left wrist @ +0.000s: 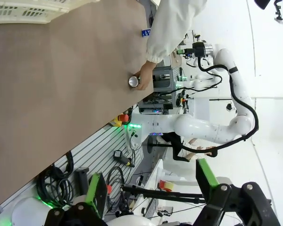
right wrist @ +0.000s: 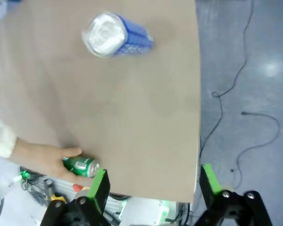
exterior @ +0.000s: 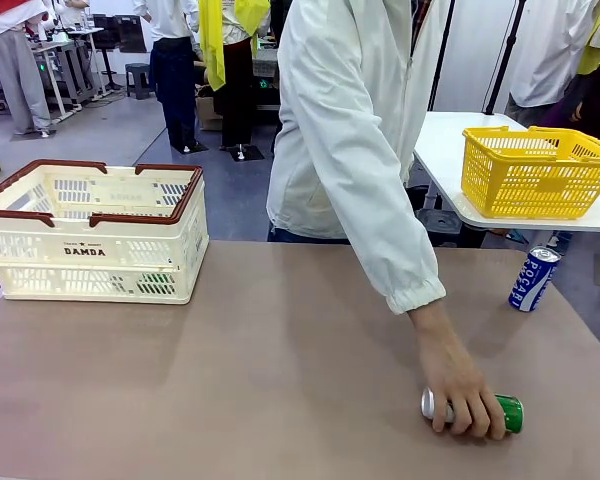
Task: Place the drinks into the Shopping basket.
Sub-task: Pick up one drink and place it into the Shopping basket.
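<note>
Right gripper (right wrist: 153, 186): jaws are spread wide and nothing is held; it's hung above the right end of the table (exterior: 280, 350). Left gripper (left wrist: 151, 183) is likewise wide open and empty, pointed along the table from the other side.

Closest to the right gripper, the green can (right wrist: 82, 165) is laid on its side near the table's near edge and is gripped by the person's hand (right wrist: 42, 157). Biggest worry right there: if a descent is started while that hand is wrapped around it, fingers get pinched. And once let go, a can on its side can be rolled off the edge by one nudge from a pad.

Farther out, the blue can (exterior: 533, 279) is stood upright close to the far right edge, so it can be tipped or pushed overboard by an off-centre approach.

The Shopping basket (exterior: 40, 247) is parked well apart at the far left, so a long carry is needed, and a slim can could be slipped from a loose grip. Something green is glimpsed through its slots, maybe a can already in, hard to be sure. The yellow basket (exterior: 535, 170) could be mistaken for the target.
</note>
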Motion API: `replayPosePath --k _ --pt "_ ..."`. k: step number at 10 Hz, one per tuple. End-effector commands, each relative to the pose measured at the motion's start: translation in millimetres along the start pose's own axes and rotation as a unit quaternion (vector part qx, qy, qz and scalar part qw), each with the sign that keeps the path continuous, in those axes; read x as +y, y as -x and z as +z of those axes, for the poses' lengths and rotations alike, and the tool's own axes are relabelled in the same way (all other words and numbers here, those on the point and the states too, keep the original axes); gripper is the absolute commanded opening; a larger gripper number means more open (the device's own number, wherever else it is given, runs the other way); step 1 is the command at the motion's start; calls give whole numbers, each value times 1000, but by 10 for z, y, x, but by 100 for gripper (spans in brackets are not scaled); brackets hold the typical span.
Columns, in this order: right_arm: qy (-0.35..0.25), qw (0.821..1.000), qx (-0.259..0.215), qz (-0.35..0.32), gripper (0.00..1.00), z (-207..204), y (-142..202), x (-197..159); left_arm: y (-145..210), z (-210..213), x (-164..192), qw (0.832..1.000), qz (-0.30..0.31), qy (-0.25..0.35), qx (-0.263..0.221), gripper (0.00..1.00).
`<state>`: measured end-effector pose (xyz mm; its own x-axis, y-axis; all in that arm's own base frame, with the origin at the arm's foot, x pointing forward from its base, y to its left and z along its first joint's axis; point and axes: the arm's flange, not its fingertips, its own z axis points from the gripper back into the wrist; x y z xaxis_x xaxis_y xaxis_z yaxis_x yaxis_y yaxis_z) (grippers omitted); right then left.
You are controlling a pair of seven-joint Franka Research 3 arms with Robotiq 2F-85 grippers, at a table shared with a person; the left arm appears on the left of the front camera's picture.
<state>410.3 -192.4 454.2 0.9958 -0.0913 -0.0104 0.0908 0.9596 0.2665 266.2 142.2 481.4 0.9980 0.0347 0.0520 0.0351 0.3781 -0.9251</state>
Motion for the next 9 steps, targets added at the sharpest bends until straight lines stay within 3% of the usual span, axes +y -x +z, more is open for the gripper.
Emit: replayPosePath --k 1,3,5,7,9 --pt "-52 998 -17 -43 100 402 388 -568 14 2 -23 1000 1 9 -2 100" --pt "-103 993 -32 -57 100 359 538 -973 14 2 -23 1000 1 9 -2 100" --pt "-121 990 -48 -56 100 209 438 -987 14 2 -23 1000 1 9 -2 100" --pt "-84 994 -56 -41 100 188 251 -628 14 2 -23 1000 1 9 -2 100" --pt "-29 999 -32 -26 100 200 14 -234 14 2 -23 1000 1 9 -2 100"
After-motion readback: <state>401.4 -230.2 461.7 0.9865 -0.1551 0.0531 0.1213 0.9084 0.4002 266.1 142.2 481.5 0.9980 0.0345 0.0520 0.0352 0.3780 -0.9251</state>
